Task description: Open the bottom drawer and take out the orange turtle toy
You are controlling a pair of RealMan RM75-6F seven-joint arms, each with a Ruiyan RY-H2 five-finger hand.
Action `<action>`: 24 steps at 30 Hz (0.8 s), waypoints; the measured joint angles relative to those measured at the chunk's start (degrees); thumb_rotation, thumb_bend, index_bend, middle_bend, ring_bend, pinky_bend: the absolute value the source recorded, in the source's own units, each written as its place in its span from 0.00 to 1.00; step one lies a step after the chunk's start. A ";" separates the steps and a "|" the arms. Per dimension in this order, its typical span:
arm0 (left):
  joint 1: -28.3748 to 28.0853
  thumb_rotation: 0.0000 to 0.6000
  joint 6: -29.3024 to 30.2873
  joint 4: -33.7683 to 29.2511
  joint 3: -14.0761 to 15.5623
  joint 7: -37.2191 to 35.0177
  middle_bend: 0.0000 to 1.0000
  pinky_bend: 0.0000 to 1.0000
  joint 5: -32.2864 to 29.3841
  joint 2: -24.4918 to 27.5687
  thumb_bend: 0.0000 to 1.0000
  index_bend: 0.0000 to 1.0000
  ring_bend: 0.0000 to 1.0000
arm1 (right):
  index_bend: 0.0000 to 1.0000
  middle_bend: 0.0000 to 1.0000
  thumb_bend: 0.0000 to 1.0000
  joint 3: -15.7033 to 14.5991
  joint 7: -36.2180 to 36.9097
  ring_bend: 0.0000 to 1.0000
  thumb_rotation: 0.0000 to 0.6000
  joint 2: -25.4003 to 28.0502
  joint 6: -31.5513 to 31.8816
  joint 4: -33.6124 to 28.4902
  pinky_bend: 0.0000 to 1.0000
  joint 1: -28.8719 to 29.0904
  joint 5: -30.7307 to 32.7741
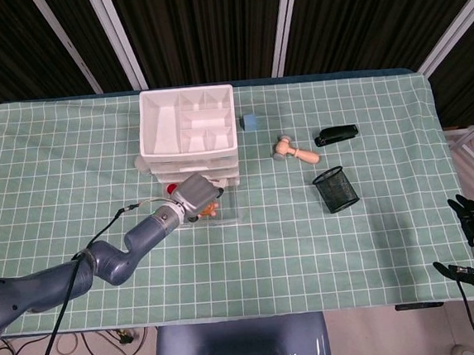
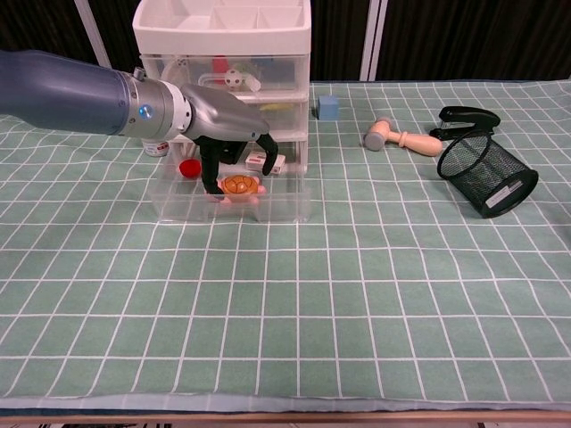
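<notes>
My left hand [image 2: 234,143] is down inside the pulled-out bottom drawer [image 2: 178,203] of the white drawer unit [image 2: 223,40]. The orange turtle toy [image 2: 238,186] lies on the drawer floor directly under my palm, at 6 o'clock from it. My fingers [image 2: 211,176] point down and bracket the toy: one dark fingertip sits at the turtle's 9 o'clock edge, touching or nearly touching it, another hangs at its 2 o'clock. I cannot tell whether the toy is actually pinched; it rests on the drawer floor, so I log the hand as spread around it, not clenched.

Left arm pose: forearm comes in from 9 o'clock in the chest view, wrist bent so the palm faces down. In the head view the hand [image 1: 195,193] covers most of the toy.

In the drawer with the turtle: a red cap [image 2: 188,167] at its 10 o'clock, a small white box [image 2: 264,162] at 1 o'clock.

My right hand [image 1: 473,220] hangs off the bench [image 1: 375,240] at the far right edge, fingers apart, holding nothing.
</notes>
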 measured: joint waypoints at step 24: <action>-1.43 1.00 0.84 2.96 4.07 -1.03 1.00 1.00 -2.76 -2.39 0.32 0.56 1.00 | 0.00 0.00 0.03 0.23 0.86 0.00 1.00 0.30 -0.70 -0.75 0.21 -0.01 1.01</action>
